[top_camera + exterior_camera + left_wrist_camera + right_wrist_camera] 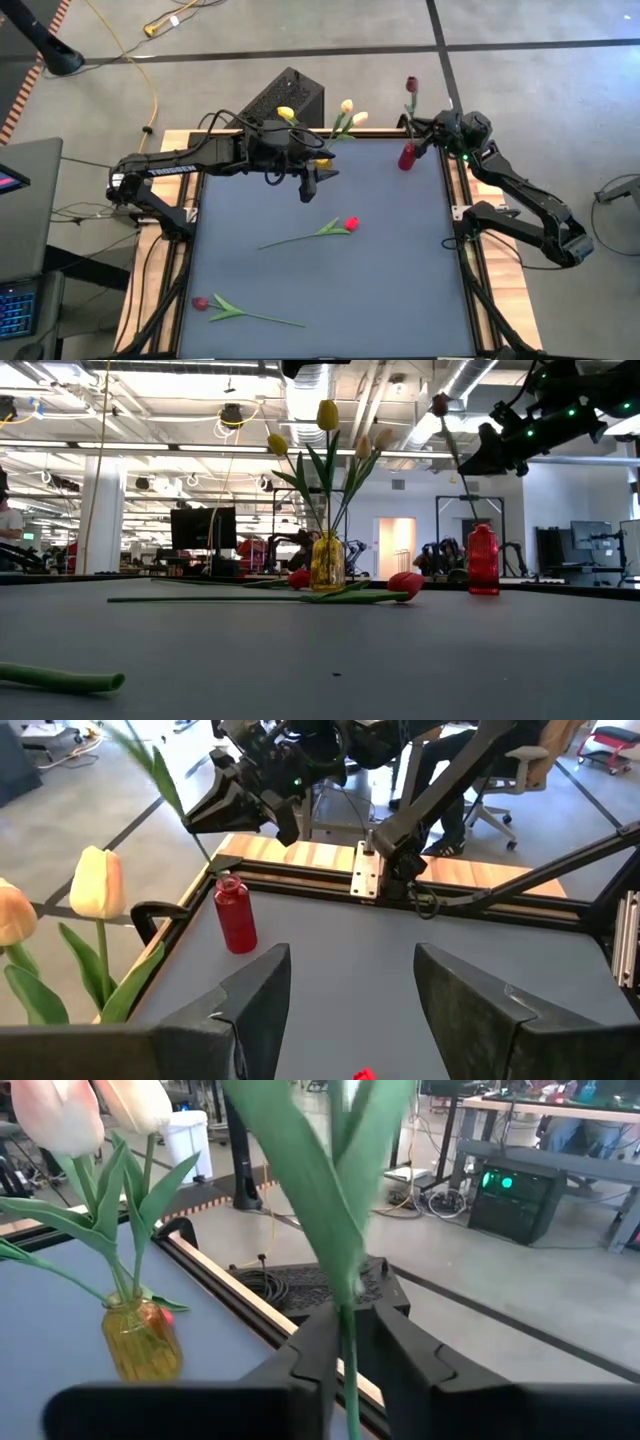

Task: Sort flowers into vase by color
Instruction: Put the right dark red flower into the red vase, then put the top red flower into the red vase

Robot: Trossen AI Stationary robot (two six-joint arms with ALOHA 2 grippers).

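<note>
Your left arm reaches from the left edge across the far part of the surface [300, 290], elbow bent, and its pincer [308, 182] hangs above the mat just beside the yellow vase [327, 563]. Its fingers [255, 995] stand half open, with nothing between them. The yellow vase holds two yellow tulips [327, 415] and cream ones [95, 885]; in the high view the arm covers part of the vase itself, but you see the heads and some stems and leaves.

On the mat, one red tulip [349, 224] lies near the middle and another red tulip [201, 303] lies near the front left corner — both well apart from the pincers. In the low view the front one is cut off; only a piece of green stem shows.

Your right arm comes from the right edge, folded back, with its pincer [428, 125] raised over the red vase [406, 157] at the far right. The dark red tulip [411, 86] has its stem [349, 1370] between the fingers — the gap is narrow, and I cannot tell if they still press it. Whether the stem's lower end is inside the vase is hard to see.
</note>
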